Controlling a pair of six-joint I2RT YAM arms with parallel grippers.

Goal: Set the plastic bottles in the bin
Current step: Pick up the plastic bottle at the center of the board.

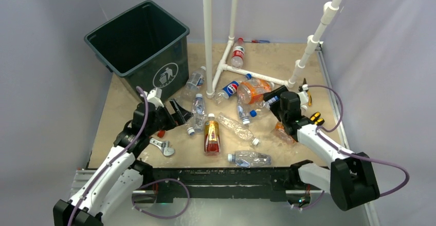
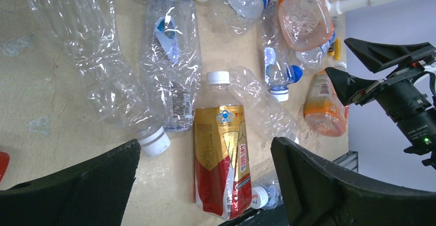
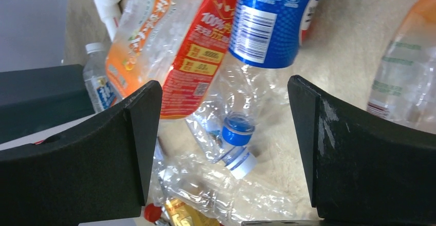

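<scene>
Lowering the left claw, spread wide and empty, squarely over the gold-and-red bottle should let it close across the firm labelled middle, clear of the crumpled clear bottle touching its side. The right claw gapes empty above a blue-capped bottle. All the bottles lie scattered on the tabletop, right of the dark green bin.

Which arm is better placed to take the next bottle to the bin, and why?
Left. The left fingers, open, frame the gold-and-red bottle, and the bin stands on that side. The right fingers, also open, sit over the blue-capped bottle, farther from it.
</scene>
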